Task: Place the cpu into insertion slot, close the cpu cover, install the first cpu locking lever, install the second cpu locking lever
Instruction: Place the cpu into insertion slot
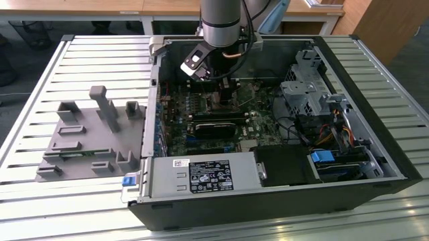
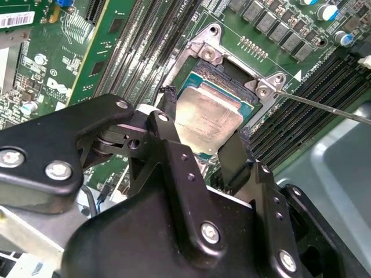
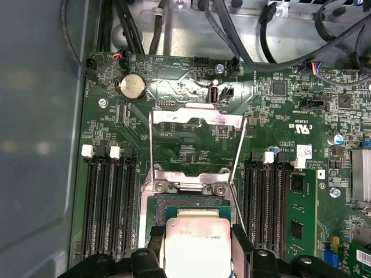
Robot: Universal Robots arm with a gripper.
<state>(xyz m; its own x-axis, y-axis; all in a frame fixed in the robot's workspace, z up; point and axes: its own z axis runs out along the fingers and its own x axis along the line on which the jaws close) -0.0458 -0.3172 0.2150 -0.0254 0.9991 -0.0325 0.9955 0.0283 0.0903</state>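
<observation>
Inside an open computer case point(image 1: 282, 208): gripper point(image 2: 206, 124) clamped on two opposite edges of the cpu point(image 2: 210, 116), held right at the insertion slot point(image 2: 232, 74), perhaps just above it rather than seated. Beyond the socket, cpu cover point(image 3: 197, 117) lying open over the green motherboard point(image 3: 278, 92).

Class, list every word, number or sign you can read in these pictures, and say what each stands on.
Power supply label: print too small to read.
Motherboard: white c-UL-us mark, most other markings not legible.
cpu face: engraving too faint to read.
</observation>
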